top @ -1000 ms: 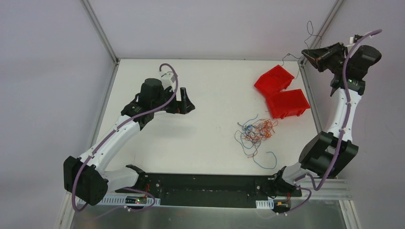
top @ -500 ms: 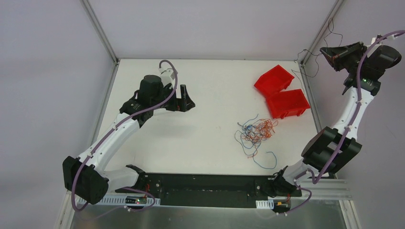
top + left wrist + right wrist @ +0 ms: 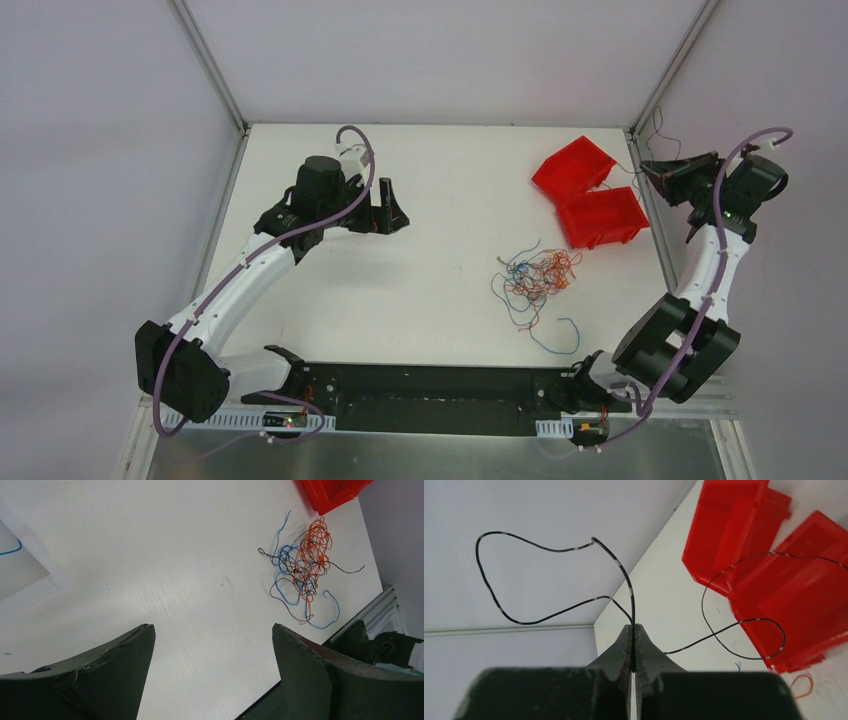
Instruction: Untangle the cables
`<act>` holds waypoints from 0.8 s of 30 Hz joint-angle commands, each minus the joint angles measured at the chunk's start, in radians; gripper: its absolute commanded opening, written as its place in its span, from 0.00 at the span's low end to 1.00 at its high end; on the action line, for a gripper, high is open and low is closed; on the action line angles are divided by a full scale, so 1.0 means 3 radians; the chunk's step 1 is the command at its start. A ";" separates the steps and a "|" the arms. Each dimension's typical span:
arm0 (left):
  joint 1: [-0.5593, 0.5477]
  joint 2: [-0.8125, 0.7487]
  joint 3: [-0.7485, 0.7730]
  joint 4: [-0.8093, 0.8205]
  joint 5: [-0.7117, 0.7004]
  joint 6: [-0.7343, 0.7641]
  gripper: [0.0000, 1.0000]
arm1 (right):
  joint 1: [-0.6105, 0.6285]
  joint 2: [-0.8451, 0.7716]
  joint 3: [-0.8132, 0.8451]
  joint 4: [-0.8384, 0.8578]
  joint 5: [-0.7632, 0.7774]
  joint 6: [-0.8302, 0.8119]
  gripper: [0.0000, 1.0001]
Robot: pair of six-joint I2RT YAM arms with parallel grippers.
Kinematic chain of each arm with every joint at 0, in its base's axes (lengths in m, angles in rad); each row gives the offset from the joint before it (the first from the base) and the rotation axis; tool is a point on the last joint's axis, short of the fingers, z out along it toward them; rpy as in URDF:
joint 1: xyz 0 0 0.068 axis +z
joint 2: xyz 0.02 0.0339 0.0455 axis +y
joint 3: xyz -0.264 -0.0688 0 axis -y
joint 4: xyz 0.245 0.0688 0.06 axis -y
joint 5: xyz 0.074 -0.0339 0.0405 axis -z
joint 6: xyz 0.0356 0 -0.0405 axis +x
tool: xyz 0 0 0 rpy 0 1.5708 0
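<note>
Top external view, left to right: left gripper (image 3: pixel 388 210) is hovering empty, fingers spread wide; tangled cables (image 3: pixel 538 275) are lying mid-table; right gripper (image 3: pixel 650 170), pressed together, is pinching one freed black cable (image 3: pixel 629 587) beside the red bins (image 3: pixel 590 195). The next move is probably setting it down apart from the tangle.

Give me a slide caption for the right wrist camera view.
The right gripper, fingers shut, pinches a thin black wire looping before two red bins.

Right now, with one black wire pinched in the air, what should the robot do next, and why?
Probably swing the right gripper over the red bins and open it: its jaws are shut on a single black wire, which hangs clear of the tangle on the table.
</note>
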 commanded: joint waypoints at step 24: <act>0.0003 -0.0050 -0.0229 0.0183 0.0038 0.0129 0.90 | 0.0132 -0.0222 -0.0110 -0.1222 0.1536 -0.0650 0.00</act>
